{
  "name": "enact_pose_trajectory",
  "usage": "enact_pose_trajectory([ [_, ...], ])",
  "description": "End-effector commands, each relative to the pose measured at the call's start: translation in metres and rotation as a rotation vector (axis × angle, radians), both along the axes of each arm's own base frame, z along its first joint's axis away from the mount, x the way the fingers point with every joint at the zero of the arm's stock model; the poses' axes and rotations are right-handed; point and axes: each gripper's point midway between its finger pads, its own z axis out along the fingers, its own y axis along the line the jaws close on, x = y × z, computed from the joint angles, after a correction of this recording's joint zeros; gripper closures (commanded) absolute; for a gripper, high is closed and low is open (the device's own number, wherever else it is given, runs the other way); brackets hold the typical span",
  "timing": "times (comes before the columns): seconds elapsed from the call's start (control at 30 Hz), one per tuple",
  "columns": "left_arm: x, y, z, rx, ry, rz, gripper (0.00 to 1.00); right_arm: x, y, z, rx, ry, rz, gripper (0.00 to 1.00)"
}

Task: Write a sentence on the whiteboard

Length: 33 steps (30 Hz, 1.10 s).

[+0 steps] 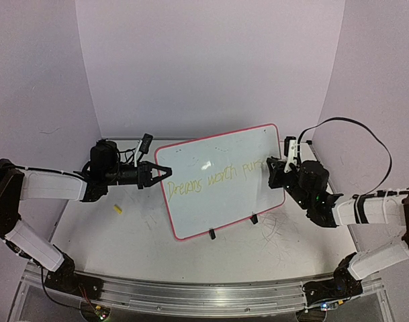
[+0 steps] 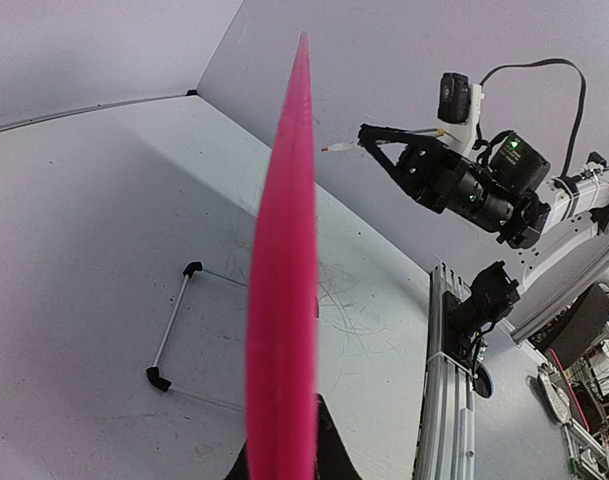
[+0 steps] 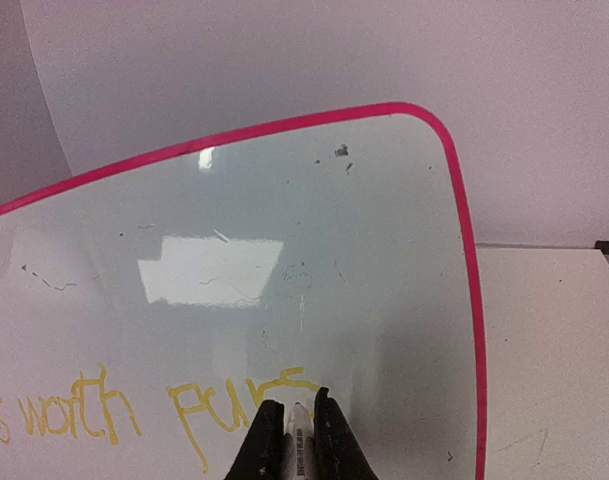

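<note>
The glossy white rectangular whiteboard (image 1: 224, 194), with rounded corners and a thin pink-red rim, stands tilted mid-table on small black legs, between the two arms. The thin yellow handwritten sentence (image 1: 214, 180) runs in one line across its middle. I read "Dreams worth purs".

The left gripper (image 1: 165, 170) is at the board's left edge. From above I see its fingers either side of the rim. The left wrist view shows the rim edge-on with a dark finger pressed against each side, so it is clamped on the board.

The right gripper (image 3: 296, 405) is closed around a slim white marker (image 3: 299, 440). Its tip is on the board at the last yellow stroke, though the exact contact is hidden behind the fingers (image 3: 269, 445).

Only the top view shows a small yellow piece (image 1: 117, 209) lying on the scuffed white tabletop (image 1: 123, 241) left of the board, apart from it. It also shows faint grey scribbles (image 1: 278, 235) near the right legs.

Only the left wrist view shows the thin wire stand (image 2: 169, 340) with black feet behind the board. It also shows the marker pointing at the board's face from the side.

Only the right wrist view shows the letters up close, plus small dark specks near the board's top corner.
</note>
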Motion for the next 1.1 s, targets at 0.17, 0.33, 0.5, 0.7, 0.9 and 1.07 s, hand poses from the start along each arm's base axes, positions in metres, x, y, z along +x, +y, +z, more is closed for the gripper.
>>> enact_pose_trajectory([
  [0.17, 0.016, 0.011, -0.016, 0.087, -0.045, 0.076, 1.00, 0.008, -0.008, 0.025, 0.031, -0.062, -0.037, 1.00],
  [0.33, 0.015, 0.011, -0.014, 0.084, -0.050, 0.077, 1.00, 0.012, -0.004, 0.022, 0.025, -0.065, -0.029, 1.00],
  [0.5, 0.015, 0.011, -0.015, 0.085, -0.047, 0.076, 1.00, 0.013, -0.007, 0.027, 0.028, -0.082, -0.045, 1.00],
  [0.7, 0.016, 0.010, -0.015, 0.085, -0.048, 0.073, 1.00, 0.020, -0.004, 0.026, 0.017, -0.081, -0.054, 1.00],
  [0.9, 0.016, 0.010, -0.016, 0.087, -0.044, 0.072, 1.00, 0.026, -0.003, 0.027, 0.011, -0.087, -0.065, 1.00],
  [1.07, 0.016, 0.010, -0.015, 0.086, -0.047, 0.071, 1.00, 0.026, -0.004, 0.019, -0.007, -0.068, -0.074, 1.00],
])
